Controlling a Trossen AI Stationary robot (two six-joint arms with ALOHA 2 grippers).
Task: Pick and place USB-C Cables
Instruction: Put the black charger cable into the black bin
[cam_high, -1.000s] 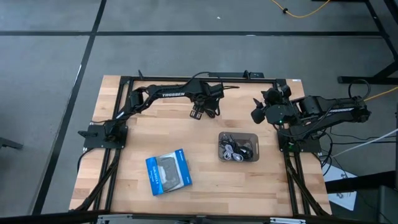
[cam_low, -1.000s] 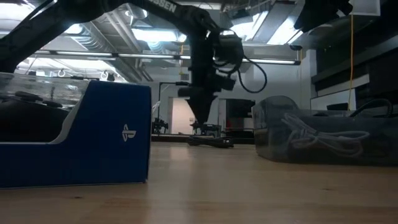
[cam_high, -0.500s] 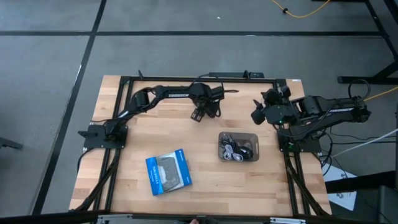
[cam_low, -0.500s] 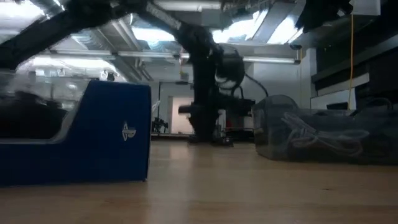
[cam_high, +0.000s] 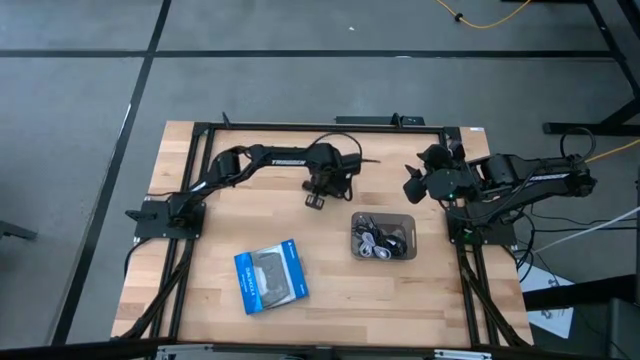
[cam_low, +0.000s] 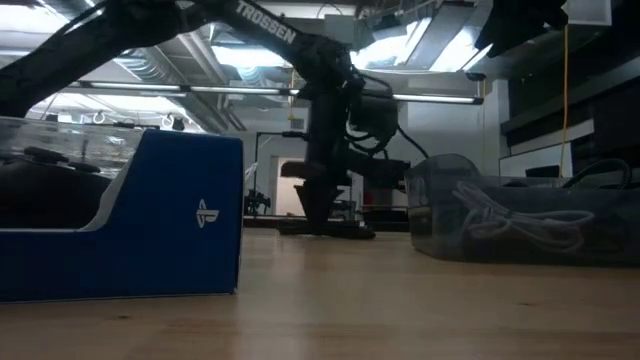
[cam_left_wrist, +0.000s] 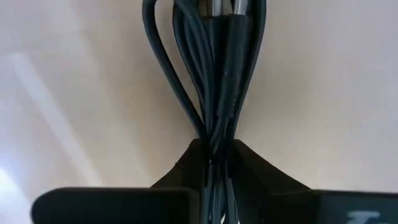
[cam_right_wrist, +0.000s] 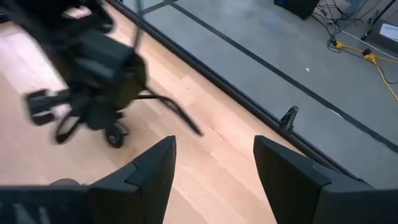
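Wooden table (cam_high: 330, 290): left gripper (cam_high: 316, 196), at 12 o'clock, pinches a black cable (cam_left_wrist: 217, 81) just above the wood. Remaining cables (cam_high: 380, 240) fill the bin (cam_high: 383, 218). Right gripper (cam_high: 412, 183), at 2 o'clock, is spread.

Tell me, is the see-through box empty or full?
Not empty: the clear bin holds several coiled USB-C cables, black and grey. How full, cannot tell.

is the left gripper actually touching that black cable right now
Touching. The left wrist view shows the left gripper pinched shut on the bundled black USB-C cable, strands squeezed between its fingers.
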